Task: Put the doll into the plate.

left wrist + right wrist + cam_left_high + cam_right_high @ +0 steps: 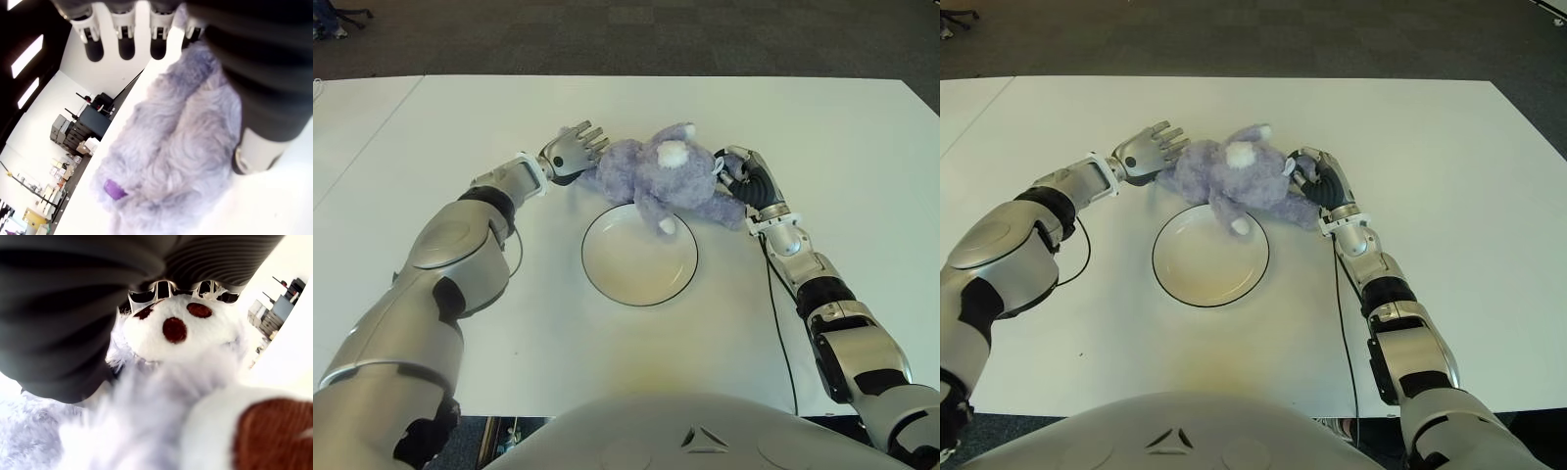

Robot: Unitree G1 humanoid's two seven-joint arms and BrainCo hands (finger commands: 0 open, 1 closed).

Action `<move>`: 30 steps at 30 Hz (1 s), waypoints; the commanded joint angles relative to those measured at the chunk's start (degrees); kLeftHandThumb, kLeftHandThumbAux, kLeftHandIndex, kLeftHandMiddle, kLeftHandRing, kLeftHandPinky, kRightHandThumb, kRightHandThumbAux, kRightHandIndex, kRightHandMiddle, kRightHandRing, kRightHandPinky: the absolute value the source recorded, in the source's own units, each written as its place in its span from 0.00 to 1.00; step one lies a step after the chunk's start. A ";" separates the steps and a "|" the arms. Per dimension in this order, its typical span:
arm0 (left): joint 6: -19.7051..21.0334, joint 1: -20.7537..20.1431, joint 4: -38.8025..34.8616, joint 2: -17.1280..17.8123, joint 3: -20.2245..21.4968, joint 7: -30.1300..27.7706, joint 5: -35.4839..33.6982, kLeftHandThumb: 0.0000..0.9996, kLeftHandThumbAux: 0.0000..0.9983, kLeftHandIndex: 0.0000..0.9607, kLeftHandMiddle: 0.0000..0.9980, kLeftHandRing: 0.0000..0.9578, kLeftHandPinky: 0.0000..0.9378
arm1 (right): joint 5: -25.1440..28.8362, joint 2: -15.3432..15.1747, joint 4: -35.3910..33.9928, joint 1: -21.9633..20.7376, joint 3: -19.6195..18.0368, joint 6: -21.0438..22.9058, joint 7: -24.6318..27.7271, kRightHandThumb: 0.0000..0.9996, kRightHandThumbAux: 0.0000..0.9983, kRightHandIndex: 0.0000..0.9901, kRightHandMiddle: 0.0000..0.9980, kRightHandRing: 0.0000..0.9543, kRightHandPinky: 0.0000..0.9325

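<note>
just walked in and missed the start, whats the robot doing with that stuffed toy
The robot has a purple plush doll between its two hands, at the far rim of a white plate on the white table. The right hand is closed on the doll's side. The left hand is against the other side with fingers extended. One paw hangs over the plate, but most of the doll is still beyond it.

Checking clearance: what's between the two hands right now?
Only the doll, lying across the far rim of the plate. Left hand open at one end, right hand gripping the other. Both eye views show it.
</note>
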 commanded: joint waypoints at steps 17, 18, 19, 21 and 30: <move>3.74 2.55 0.76 -13.06 3.09 -16.06 -3.55 0.71 0.70 0.44 0.62 0.67 0.75 | 3.94 1.49 -1.88 0.27 -2.29 1.25 3.37 0.70 0.72 0.44 0.88 0.93 0.94; 3.84 2.34 0.67 -13.49 4.36 -17.16 -4.81 0.71 0.70 0.44 0.62 0.67 0.75 | 4.58 1.56 -2.00 0.19 -2.52 1.81 4.16 0.70 0.72 0.44 0.88 0.93 0.94; 3.92 2.16 0.63 -13.89 5.99 -18.28 -6.41 0.71 0.70 0.45 0.65 0.70 0.78 | 5.59 1.66 -2.19 0.10 -2.88 2.46 5.29 0.70 0.72 0.44 0.88 0.92 0.93; 3.99 1.97 0.56 -14.32 7.85 -19.56 -8.20 0.71 0.70 0.45 0.66 0.71 0.80 | 6.81 1.78 -2.56 0.06 -3.33 3.29 6.69 0.70 0.72 0.44 0.88 0.92 0.93; 4.45 1.90 0.25 -15.23 13.75 -20.37 -13.11 0.73 0.70 0.45 0.71 0.75 0.81 | 8.22 1.74 -4.78 0.24 -4.70 4.95 8.08 0.70 0.72 0.44 0.88 0.92 0.94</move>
